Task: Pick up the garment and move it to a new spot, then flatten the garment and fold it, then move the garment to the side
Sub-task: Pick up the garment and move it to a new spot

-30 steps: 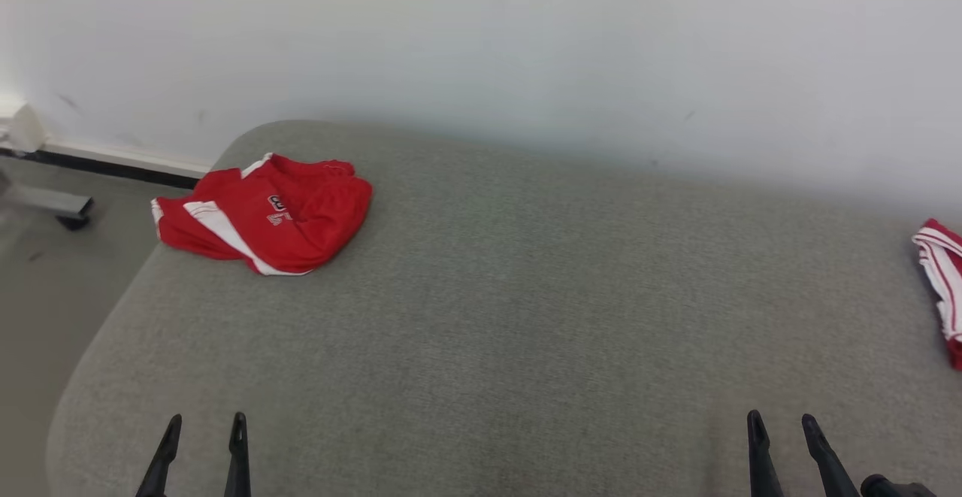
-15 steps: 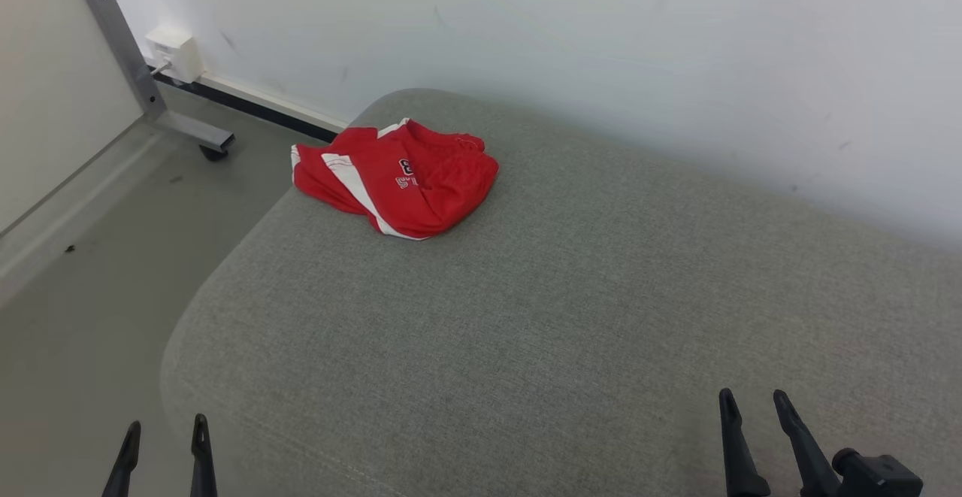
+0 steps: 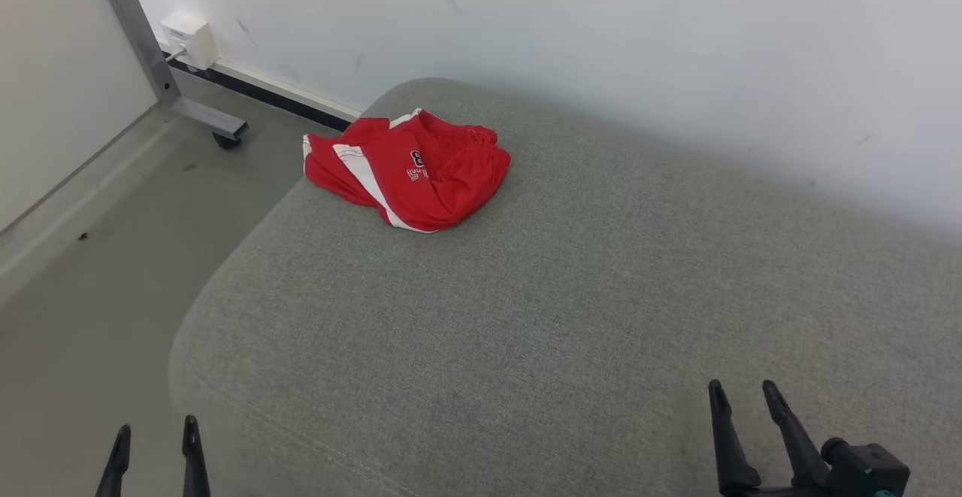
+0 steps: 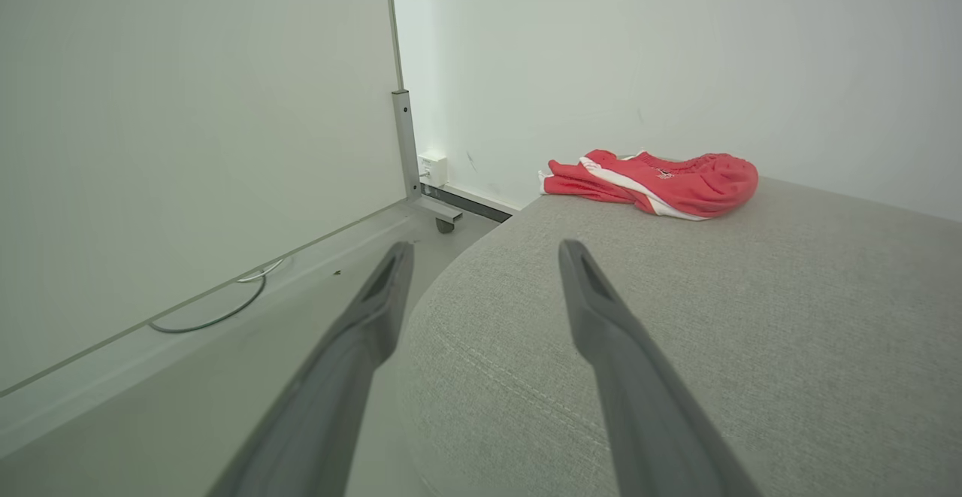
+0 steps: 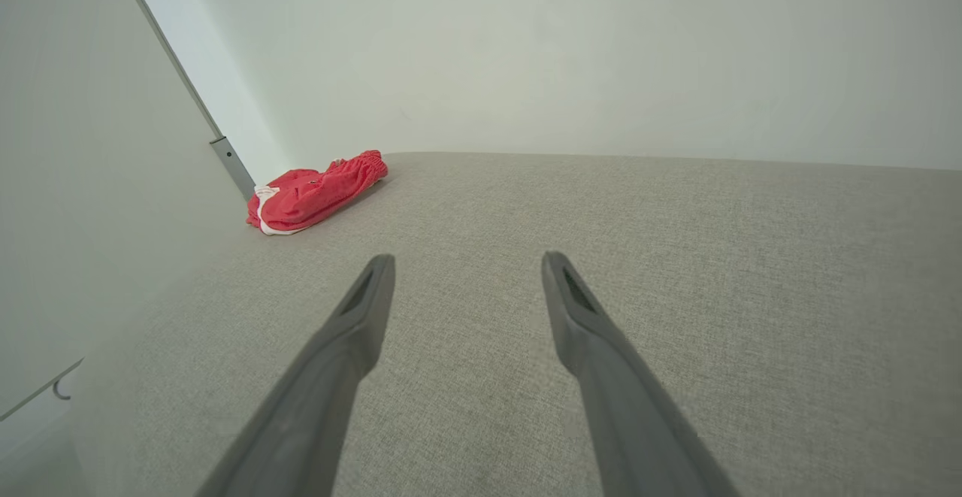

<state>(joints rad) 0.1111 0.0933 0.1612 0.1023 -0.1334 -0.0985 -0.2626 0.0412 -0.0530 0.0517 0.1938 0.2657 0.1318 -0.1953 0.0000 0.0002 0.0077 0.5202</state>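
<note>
The red garment (image 3: 406, 170) lies bunched at the far left corner of the grey cushion (image 3: 526, 316), its striped end right at the edge above the floor (image 3: 90, 294). The left gripper (image 3: 155, 428) and right gripper (image 3: 741, 387) hang at the near side, fingers spread and empty, well apart from it. A clumsy push could nudge it overboard, and pinching one loose layer could let it slip free.

Garment (image 3: 409, 170) red, white stripes, dark lettering; grey woven cushion (image 3: 571, 316) beneath garment; white wall (image 3: 601, 38) behind; end effector fingers (image 3: 721, 425) black.
</note>
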